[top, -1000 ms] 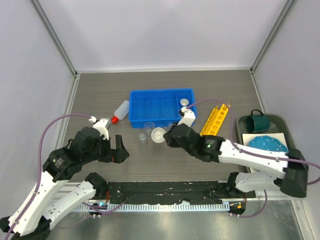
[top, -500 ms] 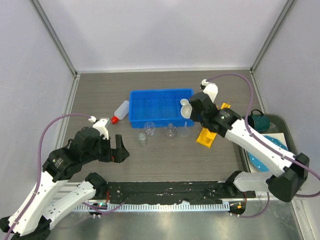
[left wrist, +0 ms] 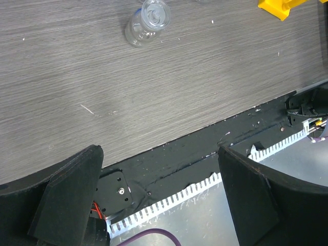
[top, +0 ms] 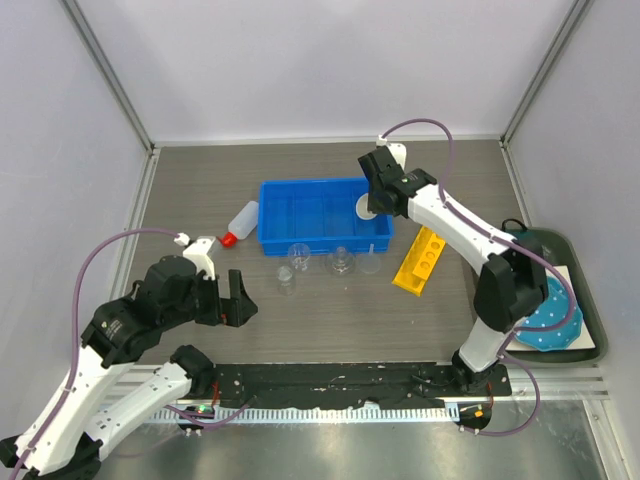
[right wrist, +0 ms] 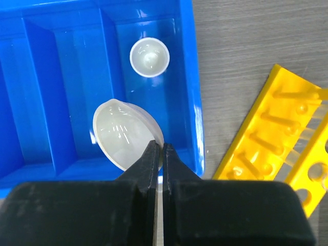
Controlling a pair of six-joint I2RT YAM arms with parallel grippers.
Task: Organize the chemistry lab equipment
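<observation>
White dish (right wrist: 123,134) tight in right hand (right wrist: 159,152) over blue tray (right wrist: 197,97), yellow rack (right wrist: 262,146) just beside.

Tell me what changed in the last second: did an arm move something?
The right gripper carried a white dish from the table in front of the blue tray up and back over the tray's right-end compartment. There it pinches the dish's rim, beside a smaller dish. The left gripper, open, the squeeze bottle and the glass beakers stayed put.
</observation>
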